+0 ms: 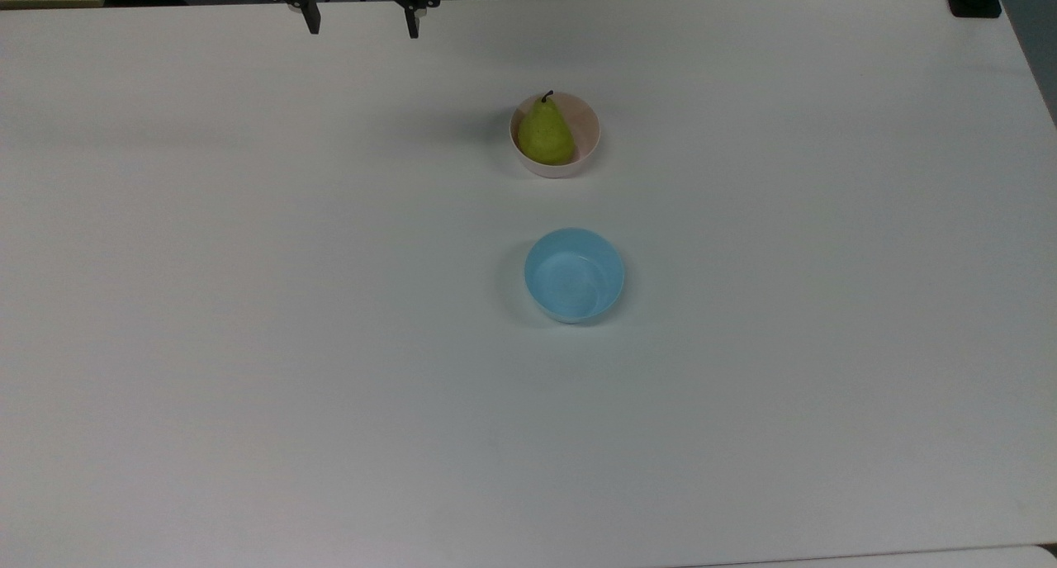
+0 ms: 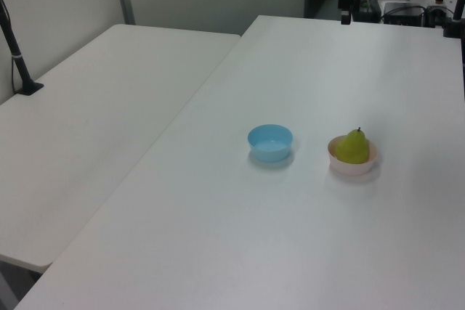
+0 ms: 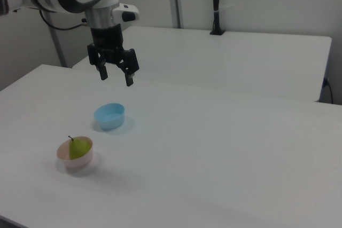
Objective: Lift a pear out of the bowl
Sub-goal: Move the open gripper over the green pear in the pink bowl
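Two bowls are seen on the white table (image 1: 248, 304): one pale pink bowl (image 1: 585, 139) and one light blue bowl (image 1: 575, 275), set near each other but apart. One pear (image 1: 547, 132) is held inside the pink bowl, stem up. The gripper (image 1: 361, 23) is raised well apart from both bowls, its fingers spread and grasping nothing.

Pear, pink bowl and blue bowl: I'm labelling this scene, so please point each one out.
pear (image 1: 547, 133), top view, on its wide body.
pink bowl (image 1: 588, 130), top view, on its bare inner wall beside the pear.
blue bowl (image 3: 109, 116), right view, on its outer wall.
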### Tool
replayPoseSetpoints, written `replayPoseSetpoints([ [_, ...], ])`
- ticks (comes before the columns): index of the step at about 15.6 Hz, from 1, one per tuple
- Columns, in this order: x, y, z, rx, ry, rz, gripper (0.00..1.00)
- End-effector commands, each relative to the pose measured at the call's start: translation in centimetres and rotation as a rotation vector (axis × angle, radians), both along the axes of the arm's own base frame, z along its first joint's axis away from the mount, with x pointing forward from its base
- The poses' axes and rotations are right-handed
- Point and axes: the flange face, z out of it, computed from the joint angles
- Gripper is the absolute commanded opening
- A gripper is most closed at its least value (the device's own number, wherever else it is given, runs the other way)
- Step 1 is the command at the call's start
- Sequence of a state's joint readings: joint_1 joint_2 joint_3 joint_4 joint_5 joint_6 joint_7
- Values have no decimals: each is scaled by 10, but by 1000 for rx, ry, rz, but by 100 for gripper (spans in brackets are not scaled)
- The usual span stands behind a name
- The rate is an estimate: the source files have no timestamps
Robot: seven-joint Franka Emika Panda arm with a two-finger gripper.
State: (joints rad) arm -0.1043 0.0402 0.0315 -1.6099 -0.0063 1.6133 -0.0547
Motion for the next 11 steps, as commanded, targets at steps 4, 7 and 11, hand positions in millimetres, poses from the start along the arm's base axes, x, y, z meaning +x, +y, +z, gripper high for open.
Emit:
replayPoseSetpoints([
  [4, -2, -1, 4, 11, -6, -3, 100],
  [7, 2, 19, -1, 11, -1, 28, 100],
  [11, 7, 94, -18, 6, 32, 159, 100],
])
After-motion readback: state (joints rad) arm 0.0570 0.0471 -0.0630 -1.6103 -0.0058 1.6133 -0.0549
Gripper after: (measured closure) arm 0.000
